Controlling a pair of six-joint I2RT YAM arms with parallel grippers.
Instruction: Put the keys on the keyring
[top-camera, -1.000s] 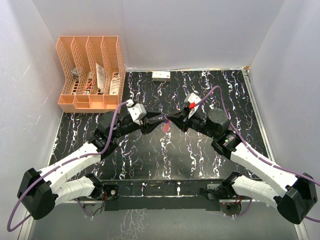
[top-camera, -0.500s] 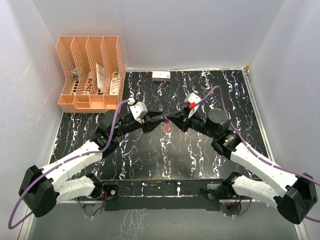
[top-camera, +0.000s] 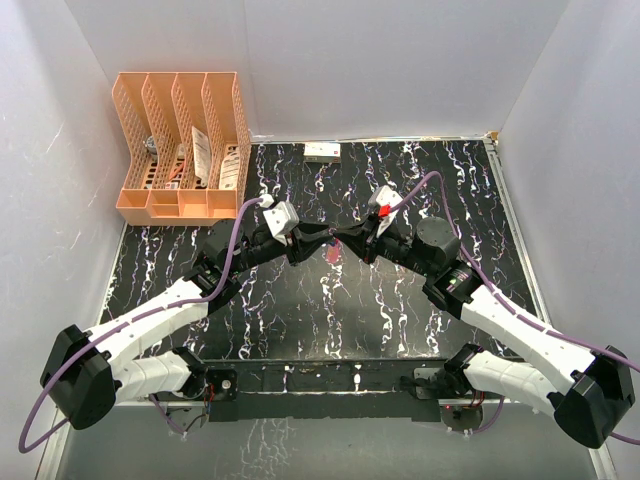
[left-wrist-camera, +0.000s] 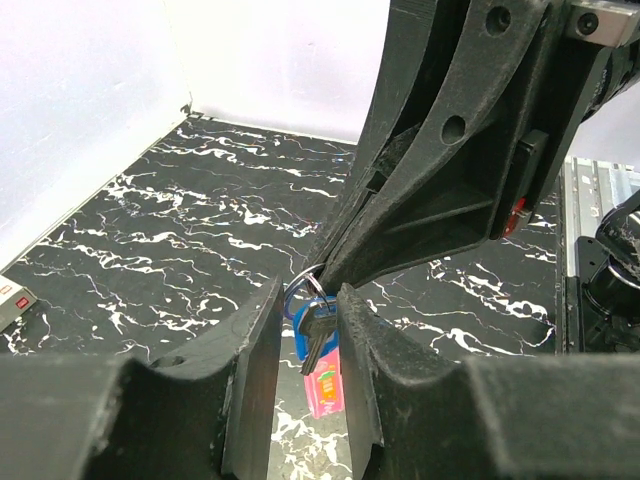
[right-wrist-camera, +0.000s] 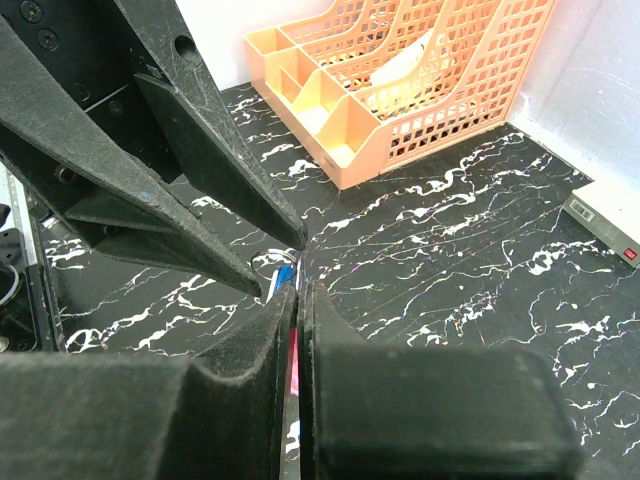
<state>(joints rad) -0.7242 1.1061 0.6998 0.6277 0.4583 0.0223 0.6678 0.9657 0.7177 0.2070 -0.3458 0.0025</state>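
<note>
The keyring (top-camera: 331, 255) is held clear of the table (left-wrist-camera: 150, 230), over its middle, where the two arms meet tip to tip. In the left wrist view its ring (left-wrist-camera: 313, 284) is seen at the top, with the blue key (left-wrist-camera: 303, 325) and a darker, silvery key (left-wrist-camera: 320, 345) hanging from it and the strap (left-wrist-camera: 328, 392) dangling lowest, so the long axis of the whole bunch runs almost straight down. Both keys appear to sit on the ring, though it cannot be told whether each is fully threaded. The ring is pinched from the side by the right gripper (left-wrist-camera: 326, 270), whose fingers are pressed together on it. The left gripper (left-wrist-camera: 308, 300) is brought in from the opposite side, level with the ring. Its fingers (left-wrist-camera: 255, 370) stand apart with a narrow gap, one on each side of the ring, and contact with either key cannot be made out. The coming move is judged to turn on this arrangement. The ring lies directly between the left fingertips, with the keys hanging below, and is fixed there by the right arm. The left arm is therefore the one placed to grip or push a key, and a slight sideways error would bring a finger against the ring.
</note>
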